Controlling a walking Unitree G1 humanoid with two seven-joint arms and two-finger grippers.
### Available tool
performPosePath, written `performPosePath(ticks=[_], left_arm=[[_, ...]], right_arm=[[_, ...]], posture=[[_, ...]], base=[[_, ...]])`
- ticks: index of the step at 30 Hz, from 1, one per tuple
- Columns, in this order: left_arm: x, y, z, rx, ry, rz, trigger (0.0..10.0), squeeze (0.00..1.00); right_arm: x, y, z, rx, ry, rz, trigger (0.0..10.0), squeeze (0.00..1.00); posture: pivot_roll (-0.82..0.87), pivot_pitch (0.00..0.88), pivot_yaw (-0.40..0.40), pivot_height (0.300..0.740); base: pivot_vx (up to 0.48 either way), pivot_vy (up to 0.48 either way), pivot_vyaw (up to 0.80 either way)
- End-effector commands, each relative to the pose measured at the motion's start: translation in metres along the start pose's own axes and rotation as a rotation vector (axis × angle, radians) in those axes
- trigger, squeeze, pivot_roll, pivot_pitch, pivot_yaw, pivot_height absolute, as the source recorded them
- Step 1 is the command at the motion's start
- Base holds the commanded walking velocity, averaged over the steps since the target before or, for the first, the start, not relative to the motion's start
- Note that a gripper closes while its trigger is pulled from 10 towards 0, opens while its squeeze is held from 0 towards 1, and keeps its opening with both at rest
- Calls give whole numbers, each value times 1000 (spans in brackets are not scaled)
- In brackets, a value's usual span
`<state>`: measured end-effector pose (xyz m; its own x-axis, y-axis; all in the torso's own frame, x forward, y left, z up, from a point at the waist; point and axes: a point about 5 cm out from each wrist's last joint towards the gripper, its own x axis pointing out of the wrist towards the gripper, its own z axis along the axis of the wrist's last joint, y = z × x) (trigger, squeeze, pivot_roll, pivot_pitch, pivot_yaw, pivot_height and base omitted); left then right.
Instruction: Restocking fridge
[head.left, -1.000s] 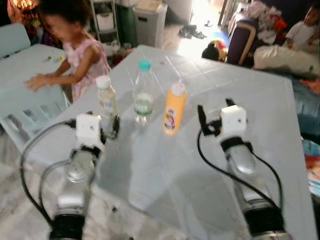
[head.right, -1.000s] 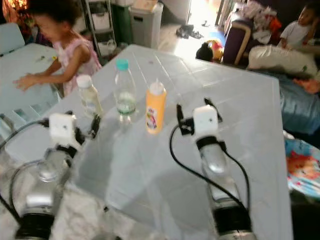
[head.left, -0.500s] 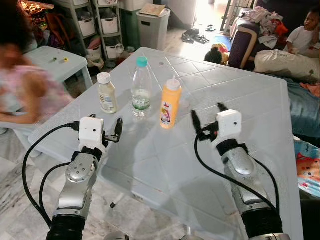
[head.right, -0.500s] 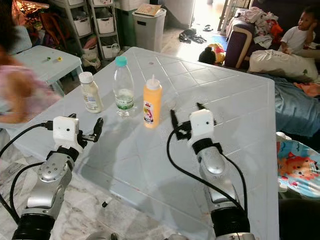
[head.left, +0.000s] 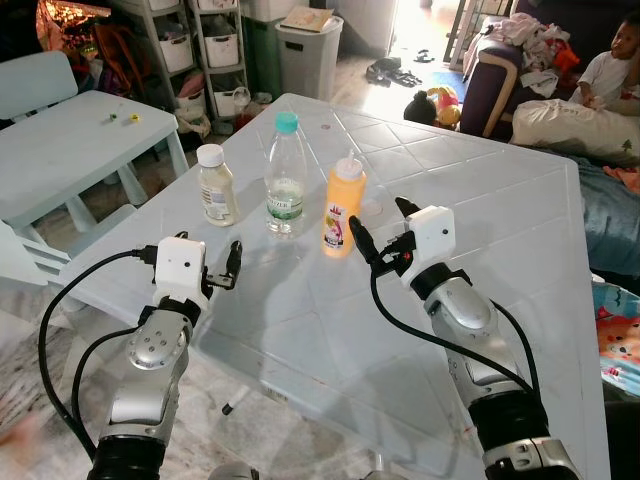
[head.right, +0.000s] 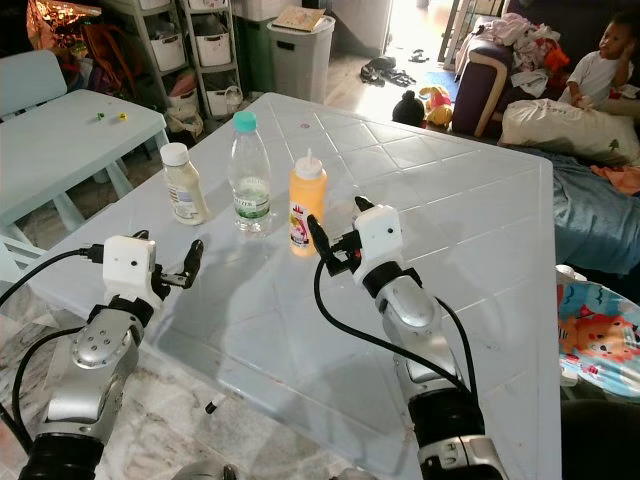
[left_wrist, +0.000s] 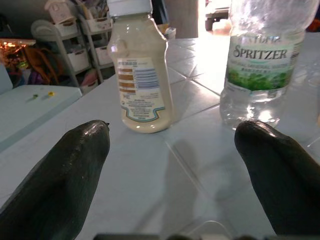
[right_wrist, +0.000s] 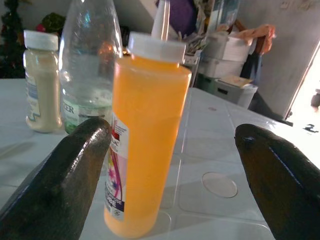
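Orange and smooth-sided, the squeeze bottle (right_wrist: 146, 135) stands upright just ahead of the right gripper (head.left: 378, 228), whose wide-spread fingers hold nothing, and being soft plastic, probably slippery and light, it seems best grasped gently at mid-body, below the white cap.

The table (head.left: 520, 230) is overlooked from the head. The orange bottle (right_wrist: 145, 135) is faced closely by the right wrist view, the mayonnaise jar (left_wrist: 140, 75) by the left.
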<state>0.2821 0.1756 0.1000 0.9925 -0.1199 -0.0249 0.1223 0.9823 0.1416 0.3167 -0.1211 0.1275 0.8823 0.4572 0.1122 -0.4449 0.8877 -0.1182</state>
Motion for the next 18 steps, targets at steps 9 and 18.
performPosePath(ticks=[9,18], left_arm=[[-7,5,4,38,7,-4,10000,0],[-11,5,5,45,17,-6,10000,0]], right_arm=[[20,-5,8,-8,-24,55,10000,0],[31,-5,15,-11,-54,105,10000,0]], posture=[[87,40,-9,740],[95,48,-8,740]], base=[[0,0,0],[0,0,0]])
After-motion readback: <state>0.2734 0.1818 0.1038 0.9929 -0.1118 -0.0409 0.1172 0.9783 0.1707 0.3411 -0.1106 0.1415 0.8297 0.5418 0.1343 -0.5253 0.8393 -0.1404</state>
